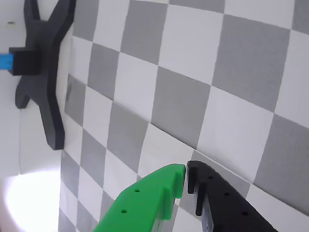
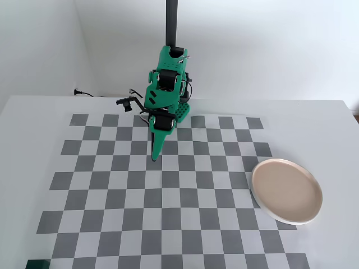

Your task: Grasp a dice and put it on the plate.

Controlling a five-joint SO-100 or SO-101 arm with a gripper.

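Note:
The dice (image 2: 38, 264) is a small dark green cube at the bottom left corner of the checkerboard in the fixed view, partly cut off by the frame edge. The beige-pink plate (image 2: 287, 190) lies at the right edge of the board. My gripper (image 2: 155, 157) hangs over the upper middle of the board with its tip pointing down, far from both. In the wrist view the gripper (image 1: 186, 173) has its green finger (image 1: 159, 191) and black finger (image 1: 217, 193) nearly touching, with nothing between them. The dice and the plate are out of the wrist view.
The grey-and-white checkerboard mat (image 2: 179, 202) covers the white table. A black pole (image 2: 171, 22) rises behind the arm's base. In the wrist view a black cross-shaped foot (image 1: 41, 72) with a blue piece (image 1: 5, 62) lies beside the mat.

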